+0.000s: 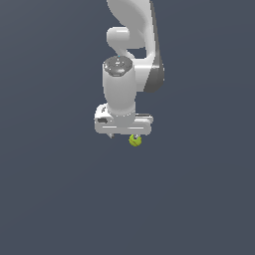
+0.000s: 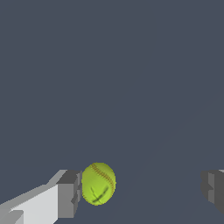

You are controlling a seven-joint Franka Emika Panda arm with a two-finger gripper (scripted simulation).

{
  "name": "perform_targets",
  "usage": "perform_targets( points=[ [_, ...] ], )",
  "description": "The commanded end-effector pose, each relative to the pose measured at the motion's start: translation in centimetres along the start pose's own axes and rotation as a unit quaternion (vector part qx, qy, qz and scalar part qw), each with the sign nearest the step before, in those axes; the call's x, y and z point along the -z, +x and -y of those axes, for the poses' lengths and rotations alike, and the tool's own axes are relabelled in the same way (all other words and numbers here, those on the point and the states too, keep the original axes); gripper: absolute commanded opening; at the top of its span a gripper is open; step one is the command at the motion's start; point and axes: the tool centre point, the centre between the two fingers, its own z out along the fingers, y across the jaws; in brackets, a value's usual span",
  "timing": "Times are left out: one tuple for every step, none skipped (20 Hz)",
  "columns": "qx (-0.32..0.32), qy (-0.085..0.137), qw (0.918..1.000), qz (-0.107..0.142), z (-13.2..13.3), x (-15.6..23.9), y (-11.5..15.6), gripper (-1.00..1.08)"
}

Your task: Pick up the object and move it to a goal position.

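Observation:
The object is a tiny yellow-green ball [image 1: 135,140] with thin darker stitch lines, sitting just under the white gripper [image 1: 125,135] in the exterior view. In the wrist view the ball [image 2: 99,183] lies inside the gripper [image 2: 140,192], right against one grey fingertip [image 2: 68,194]. The other fingertip [image 2: 213,188] stands far from it. The jaws are wide apart, so the gripper is open and grips nothing. The hand hides most of both fingers in the exterior view.
A plain dark grey-blue surface [image 1: 60,199] fills both views. The white arm [image 1: 130,45] rises from the hand toward the top of the exterior view.

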Motion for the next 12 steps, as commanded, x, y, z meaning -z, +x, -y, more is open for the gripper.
perform_targets(
  points=[
    [0.000, 0.000, 1.0000, 0.000, 0.00, 0.00, 0.00, 1.00],
    [0.001, 0.000, 1.0000, 0.000, 0.00, -0.01, -0.01, 1.00],
    [0.002, 0.000, 1.0000, 0.001, 0.00, -0.02, -0.03, 1.00],
    [0.005, -0.001, 1.0000, 0.002, 0.01, -0.05, -0.06, 1.00],
    [0.008, -0.001, 1.0000, 0.003, 0.01, -0.08, -0.10, 1.00],
    [0.012, -0.002, 0.9999, 0.004, 0.01, -0.11, -0.14, 1.00],
    [0.017, -0.002, 0.9998, 0.006, 0.00, -0.13, -0.18, 1.00],
    [0.021, -0.003, 0.9998, 0.007, -0.01, -0.13, -0.20, 1.00],
    [0.023, -0.003, 0.9997, 0.007, -0.03, -0.12, -0.20, 1.00],
    [0.025, -0.003, 0.9997, 0.008, -0.04, -0.11, -0.20, 1.00],
    [0.026, -0.003, 0.9996, 0.008, -0.05, -0.09, -0.19, 1.00],
    [0.026, -0.003, 0.9996, 0.008, -0.06, -0.09, -0.18, 1.00]
  ],
)
